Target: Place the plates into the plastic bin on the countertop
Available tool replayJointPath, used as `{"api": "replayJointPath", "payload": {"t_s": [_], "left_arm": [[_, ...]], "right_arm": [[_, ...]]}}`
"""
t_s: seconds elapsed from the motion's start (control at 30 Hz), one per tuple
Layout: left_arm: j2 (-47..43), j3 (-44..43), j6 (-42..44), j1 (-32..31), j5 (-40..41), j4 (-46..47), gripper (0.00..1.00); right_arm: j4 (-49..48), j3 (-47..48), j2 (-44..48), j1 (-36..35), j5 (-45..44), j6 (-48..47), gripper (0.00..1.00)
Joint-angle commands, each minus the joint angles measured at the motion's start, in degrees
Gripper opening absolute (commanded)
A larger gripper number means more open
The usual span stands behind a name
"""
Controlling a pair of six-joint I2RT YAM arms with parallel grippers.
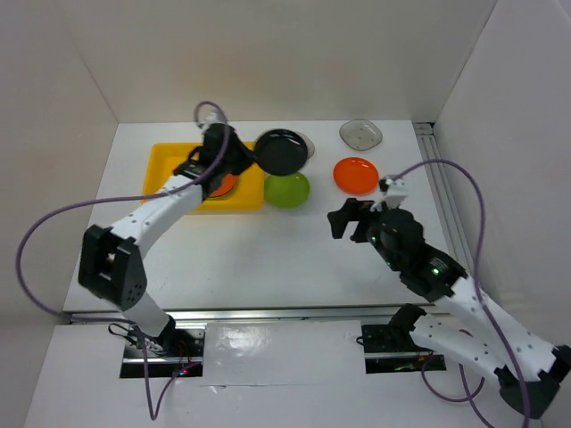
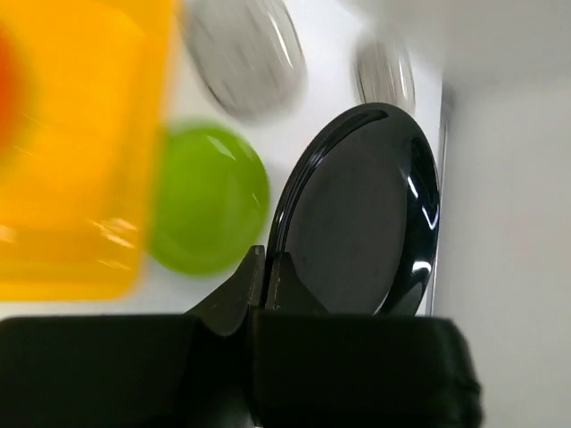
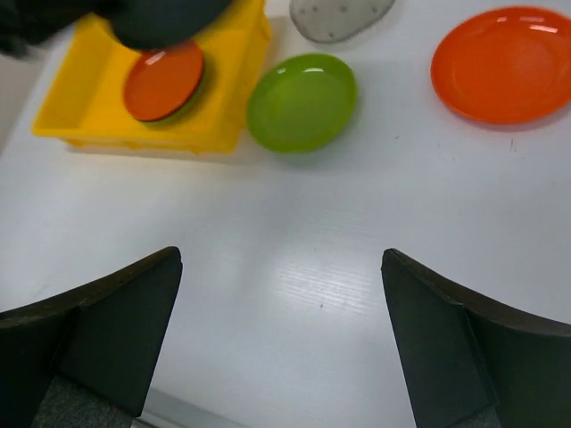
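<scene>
The left claw (image 2: 266,267) is clamped on the rim of a black plate (image 2: 357,214) beside the yellow bin (image 1: 161,162), which holds an orange plate (image 3: 163,80), while the right claw (image 3: 281,259) gapes wide above the surface (image 3: 268,209), a lime green plate (image 3: 302,101) ahead of it.

Purple cable (image 1: 25,254): wide loop hanging out past left edge of table (image 1: 268,259), ending toward near-left corner. Small purple loop (image 1: 210,107): stands above far edge, left of middle. Second purple cable (image 1: 479,232): arcs out over right edge, drops toward near-right corner. Grey slotted rail (image 1: 434,169): along right edge, far half. Glossy white panel (image 1: 285,352): just below near edge, between two dark mounting plates (image 1: 165,355). Thin red and black wires (image 1: 183,367): bunched at left plate.
</scene>
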State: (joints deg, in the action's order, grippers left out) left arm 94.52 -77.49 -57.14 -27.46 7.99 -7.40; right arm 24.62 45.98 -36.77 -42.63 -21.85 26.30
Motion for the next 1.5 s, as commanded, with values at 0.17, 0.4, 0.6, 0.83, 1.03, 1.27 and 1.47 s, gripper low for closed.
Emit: {"api": "replayJointPath", "payload": {"t_s": [0.17,0.4,0.6,0.83,1.03,1.27,1.47], "left_arm": [[-5.93,2.35,1.42,20.07,-1.56,-8.17,0.00],[1.45,1.64,7.39,27.02,-9.04,-2.88,0.00],[3.12,3.75,8.10,29.57,-8.52,-2.09,0.00],[6.02,5.69,7.93,32.65,-10.01,-2.09,0.00],[7.08,5.69,9.94,33.70,-10.54,-2.62,0.37],[3.13,6.30,11.18,34.23,-12.30,-3.15,0.66],[-4.33,6.30,11.17,32.30,-12.21,-4.90,0.97]], "right_arm": [[-37.77,-6.68,-29.65,19.14,25.95,3.30,0.95],[-52.65,-5.55,-50.31,23.91,34.33,4.28,0.94],[-54.77,-1.16,-59.72,24.53,36.09,3.67,0.93],[-54.77,5.61,-70.60,25.67,37.13,4.89,0.93],[-50.73,11.50,-76.95,25.15,35.12,5.51,0.88],[-48.09,14.76,-81.17,23.39,33.28,7.44,0.63],[-44.75,15.37,-82.23,21.71,29.06,9.20,0.30]]}}
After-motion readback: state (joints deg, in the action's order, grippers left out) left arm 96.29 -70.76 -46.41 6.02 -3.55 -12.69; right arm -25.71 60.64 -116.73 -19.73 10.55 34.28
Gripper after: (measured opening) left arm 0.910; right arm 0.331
